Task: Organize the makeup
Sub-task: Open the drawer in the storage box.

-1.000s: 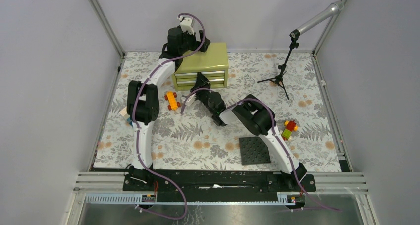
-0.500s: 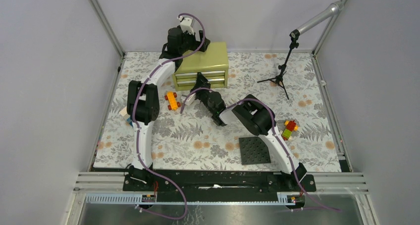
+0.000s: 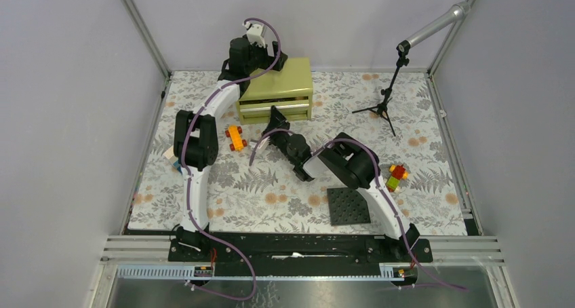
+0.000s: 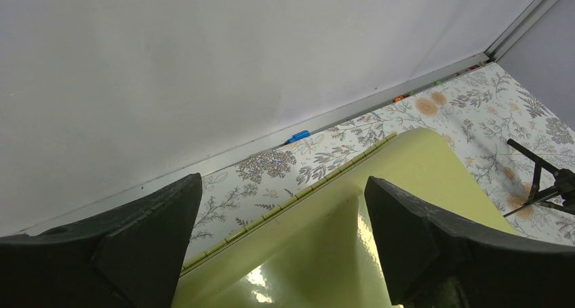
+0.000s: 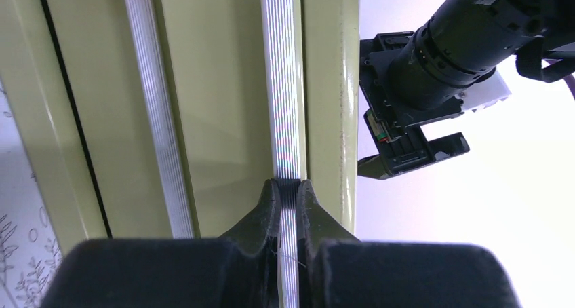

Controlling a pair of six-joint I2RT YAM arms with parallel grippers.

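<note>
An olive-green drawer chest (image 3: 278,83) stands at the back of the flowered mat. My right gripper (image 3: 275,120) is shut on the ribbed silver handle (image 5: 283,104) of its top drawer. In the right wrist view both fingers pinch that strip, with the gripper (image 5: 288,189) at the chest's front. My left gripper (image 3: 270,62) hovers open over the chest's back left corner. In the left wrist view the gripper (image 4: 281,186) has only the glossy lid (image 4: 352,247) between its wide-spread fingers. No makeup shows plainly in any view.
An orange toy car (image 3: 235,138) lies left of the right gripper. A dark studded plate (image 3: 348,205) sits near the right arm's base, and a stack of coloured blocks (image 3: 396,175) lies to its right. A black tripod (image 3: 383,106) stands back right. Small unclear bits (image 3: 173,160) peek from behind the left arm.
My right gripper has closed on the top drawer's handle and drawn back toward the near side, and the drawer front has slid out a little. The left arm has stayed still.
</note>
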